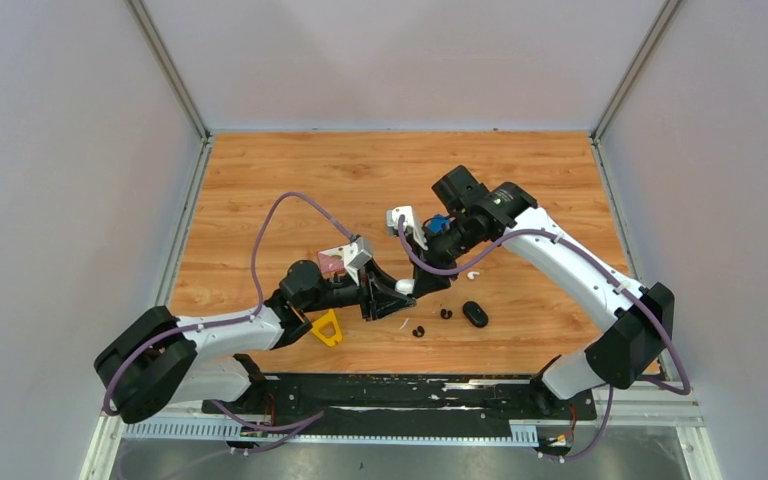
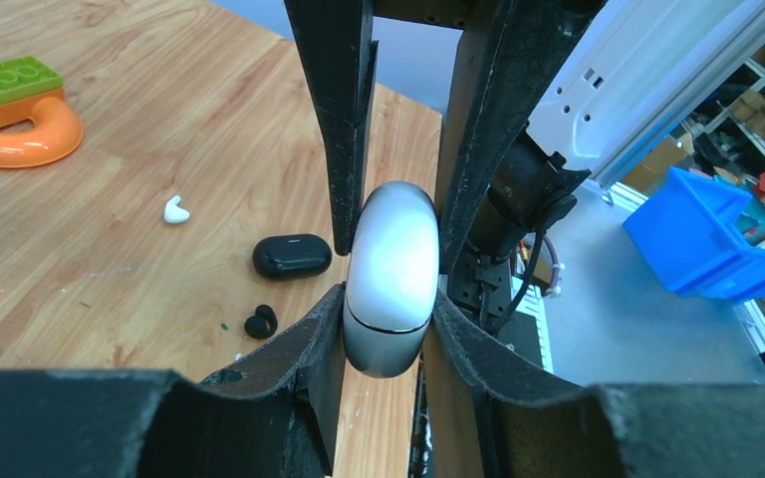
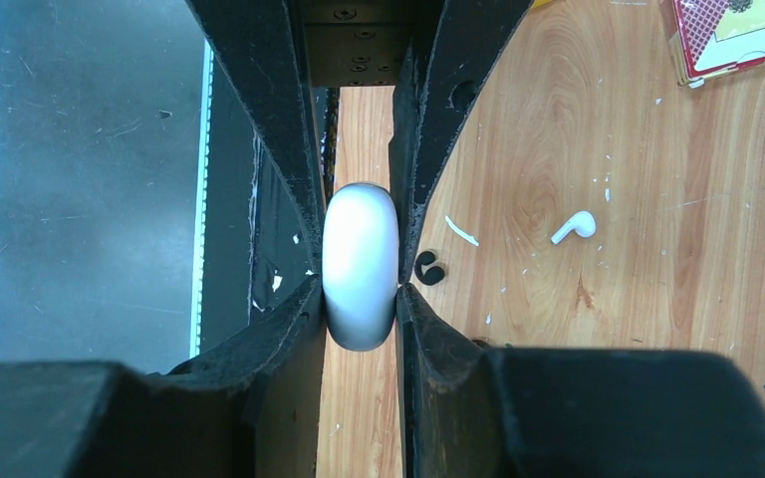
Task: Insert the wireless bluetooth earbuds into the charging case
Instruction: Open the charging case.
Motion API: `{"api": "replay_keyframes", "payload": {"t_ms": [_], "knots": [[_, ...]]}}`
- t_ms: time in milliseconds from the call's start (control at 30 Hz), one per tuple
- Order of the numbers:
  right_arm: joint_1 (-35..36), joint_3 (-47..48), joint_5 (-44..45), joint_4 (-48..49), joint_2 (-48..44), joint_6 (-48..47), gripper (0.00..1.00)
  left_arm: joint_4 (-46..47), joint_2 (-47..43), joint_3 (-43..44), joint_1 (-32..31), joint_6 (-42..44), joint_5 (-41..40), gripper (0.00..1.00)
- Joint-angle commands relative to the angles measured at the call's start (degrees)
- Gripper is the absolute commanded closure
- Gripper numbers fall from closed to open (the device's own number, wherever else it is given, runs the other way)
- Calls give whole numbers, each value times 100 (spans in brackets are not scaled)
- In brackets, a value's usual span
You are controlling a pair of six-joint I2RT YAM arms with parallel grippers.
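A glossy white charging case, closed along its seam, hangs above the table between both arms. My left gripper is shut on its near end. My right gripper is shut on the same charging case from the opposite side. In the top view the case sits where the left gripper and right gripper meet. A white earbud lies on the wood beyond them, and two black earbuds lie near the front. The wrist views show the white earbud and a black earbud.
A black oval case lies beside the black buds. A yellow toy piece rests by the left arm, and a blue block sits behind the right wrist. A green block on an orange ring and playing cards are further off.
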Motion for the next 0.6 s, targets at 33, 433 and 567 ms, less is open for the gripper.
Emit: {"api": "replay_keyframes", "payload": {"t_ms": [33, 433, 567], "knots": [[34, -14, -229, -22, 32, -116, 84, 326, 34, 214, -38, -49, 49, 60], [49, -54, -315, -43, 85, -45, 66, 485, 12, 108, -42, 60, 145, 86], [42, -37, -317, -24, 128, 57, 58, 516, -85, -3, -119, 255, 147, 94]]}}
